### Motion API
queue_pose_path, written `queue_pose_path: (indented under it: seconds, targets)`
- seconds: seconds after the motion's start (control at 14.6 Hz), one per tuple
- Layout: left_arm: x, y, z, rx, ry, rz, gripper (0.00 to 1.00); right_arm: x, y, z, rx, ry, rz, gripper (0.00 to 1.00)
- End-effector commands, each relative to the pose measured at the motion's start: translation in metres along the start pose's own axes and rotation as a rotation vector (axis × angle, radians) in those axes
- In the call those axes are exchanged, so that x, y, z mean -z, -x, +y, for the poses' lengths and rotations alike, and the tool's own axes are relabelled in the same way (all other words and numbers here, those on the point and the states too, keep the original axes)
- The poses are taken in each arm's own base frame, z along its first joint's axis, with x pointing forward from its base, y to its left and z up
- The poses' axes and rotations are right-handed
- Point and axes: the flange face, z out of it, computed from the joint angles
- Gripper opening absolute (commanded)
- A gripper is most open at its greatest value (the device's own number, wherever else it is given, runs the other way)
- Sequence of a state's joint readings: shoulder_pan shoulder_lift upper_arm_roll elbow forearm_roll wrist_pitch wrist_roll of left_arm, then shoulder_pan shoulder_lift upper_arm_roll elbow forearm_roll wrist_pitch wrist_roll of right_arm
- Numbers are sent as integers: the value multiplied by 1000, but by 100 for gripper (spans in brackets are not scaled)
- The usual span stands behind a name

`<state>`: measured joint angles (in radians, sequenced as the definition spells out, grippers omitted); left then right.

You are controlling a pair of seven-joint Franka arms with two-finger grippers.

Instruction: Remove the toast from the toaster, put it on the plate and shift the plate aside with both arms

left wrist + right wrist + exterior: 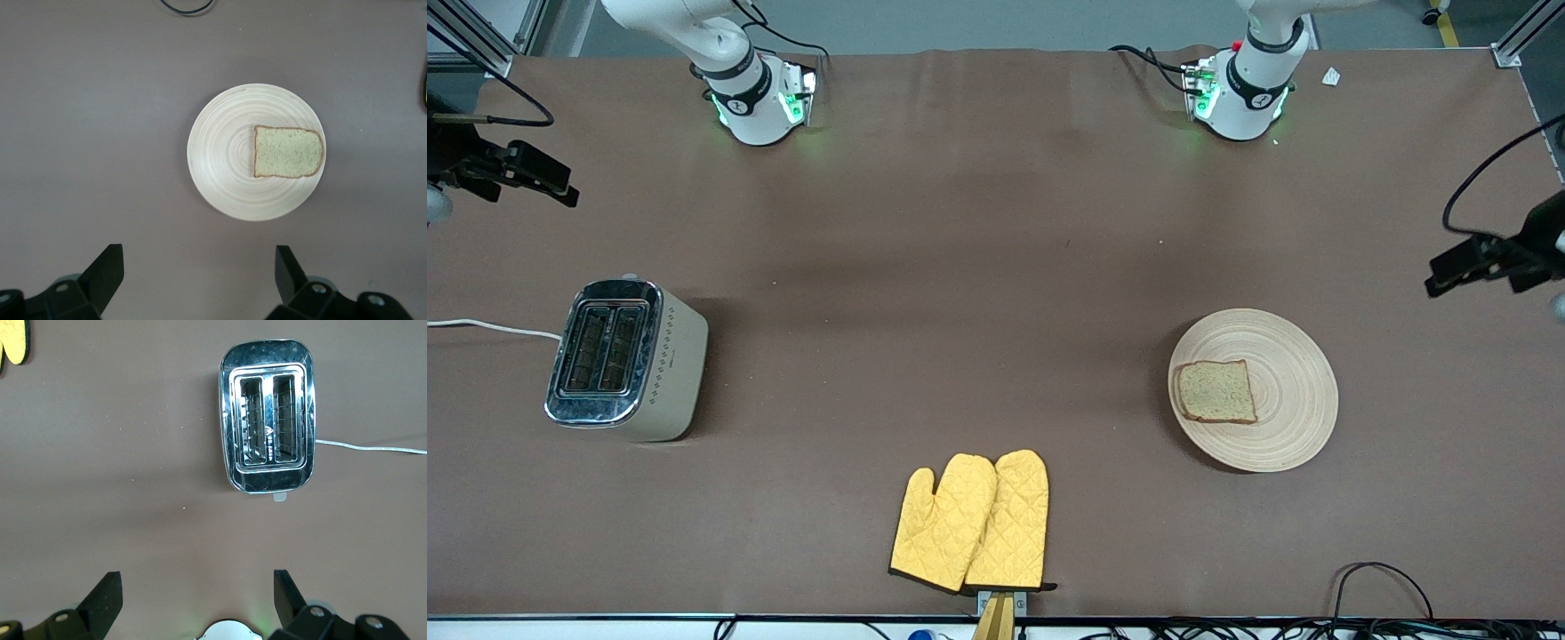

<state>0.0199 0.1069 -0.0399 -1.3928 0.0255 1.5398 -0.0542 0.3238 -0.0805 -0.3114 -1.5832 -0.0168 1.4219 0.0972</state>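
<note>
Toast on plate

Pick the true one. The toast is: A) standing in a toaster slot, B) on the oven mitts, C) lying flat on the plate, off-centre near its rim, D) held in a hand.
C: the toast lies flat on the plate, toward the rim at the toaster's side.

Toast: one roughly square slice, pale brown crumb, darker crust, lying flat on the plate, off-centre toward the right arm's end

Plate: round, shallow, pale beige wood with concentric ring grooves, sitting flat on the brown worktop toward the left arm's end
</note>
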Motion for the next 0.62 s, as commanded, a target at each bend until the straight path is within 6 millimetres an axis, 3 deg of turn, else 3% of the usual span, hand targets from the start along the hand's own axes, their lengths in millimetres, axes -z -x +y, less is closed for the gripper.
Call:
queue_pose_path:
  seconds: [0.0, 0.27, 0.55]
  targets:
    - [6, 40, -3, -15, -23, -13, 100, 3, 4, 2, -10, -3, 0, 100]
    - [8, 76, 11, -33, -17, -20, 100, 3, 4, 3, -11, -3, 0, 100]
    - [10, 86, 31, -60, -23, -24, 100, 3, 3, 3, -11, -3, -1, 100]
